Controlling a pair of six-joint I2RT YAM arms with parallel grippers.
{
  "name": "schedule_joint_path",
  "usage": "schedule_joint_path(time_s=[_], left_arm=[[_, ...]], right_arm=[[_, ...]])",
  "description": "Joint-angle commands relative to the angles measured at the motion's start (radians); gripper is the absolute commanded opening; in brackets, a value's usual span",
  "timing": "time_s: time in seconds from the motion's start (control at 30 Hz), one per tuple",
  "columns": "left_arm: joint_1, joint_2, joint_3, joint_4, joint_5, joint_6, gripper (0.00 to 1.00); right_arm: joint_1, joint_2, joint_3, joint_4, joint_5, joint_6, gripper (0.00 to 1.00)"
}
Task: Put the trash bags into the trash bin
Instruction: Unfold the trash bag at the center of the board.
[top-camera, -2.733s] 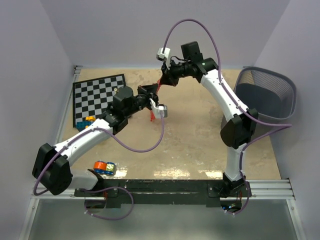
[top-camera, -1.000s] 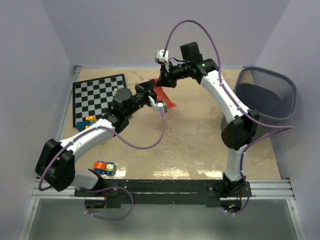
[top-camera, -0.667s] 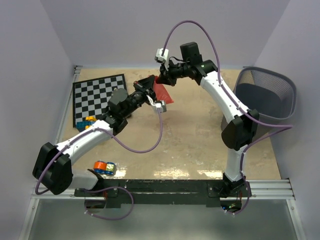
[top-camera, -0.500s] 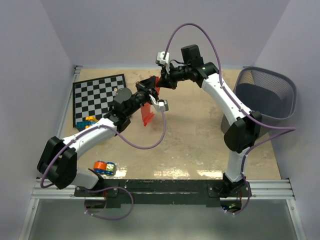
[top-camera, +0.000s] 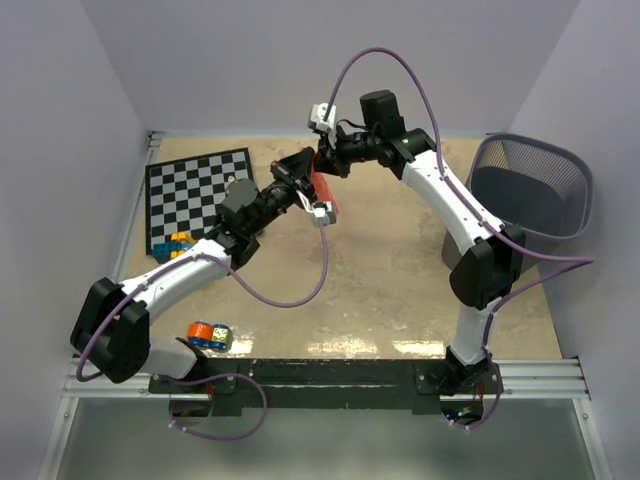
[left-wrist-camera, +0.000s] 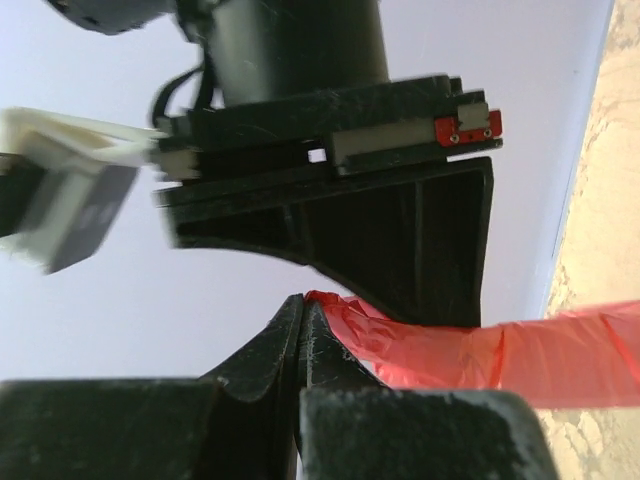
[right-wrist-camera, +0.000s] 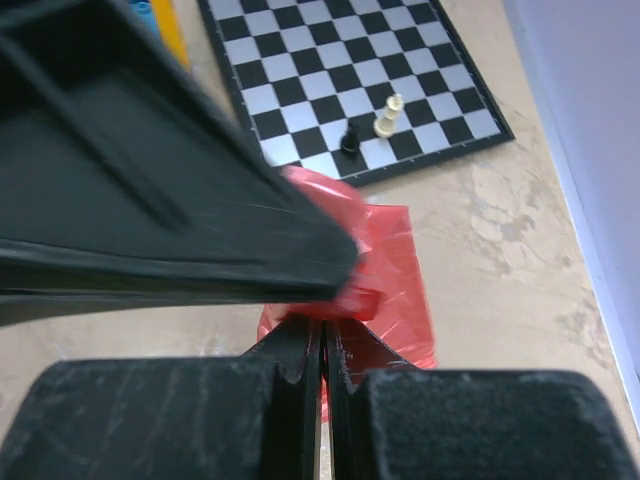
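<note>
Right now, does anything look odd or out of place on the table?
Only the trash bag: it hangs bunched and crumpled in the air, pinched by the shut left gripper and right gripper almost tip to tip, far from the trash bin at the right edge. Nothing looks spilled or broken.

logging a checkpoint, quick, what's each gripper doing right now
left gripper: closed, pinching an edge of the trash bag.
right gripper: closed, pinching the same trash bag.
</note>
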Motion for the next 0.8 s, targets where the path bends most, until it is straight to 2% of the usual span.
schedule_joint_path(time_s=[0.0, 0.1, 0.17, 0.27, 0.4, 0.53, 0.67, 0.77], left_arm=[[0.025, 0.043, 0.053, 0.025, -0.022, 0.039, 0.00], [0.025, 0.019, 0.029, -0.030, -0.003, 0.025, 0.00], [0.013, -0.026, 0.004, -0.056, 0.053, 0.019, 0.00], [-0.006, -0.080, -0.019, -0.050, 0.098, 0.017, 0.00], [-0.009, -0.081, 0.006, -0.014, 0.098, 0.024, 0.00], [-0.003, -0.018, 0.046, -0.004, 0.032, 0.037, 0.00], [0.017, 0.003, 0.015, -0.027, -0.002, 0.042, 0.00], [0.016, -0.026, -0.017, -0.079, 0.006, 0.047, 0.00]], right_arm=[[0.013, -0.089, 0.010, 0.015, -0.097, -0.031, 0.00], [0.014, -0.104, 0.010, 0.079, -0.060, 0.009, 0.00], [0.014, -0.092, -0.015, 0.139, 0.016, 0.058, 0.00], [0.014, -0.066, -0.056, 0.188, 0.111, 0.090, 0.00], [0.025, -0.063, -0.101, 0.196, 0.133, 0.098, 0.00], [0.039, -0.107, -0.118, 0.165, 0.063, 0.061, 0.00], [0.040, -0.165, -0.075, 0.160, -0.039, 0.061, 0.00], [0.039, -0.179, -0.059, 0.202, -0.005, 0.093, 0.00]])
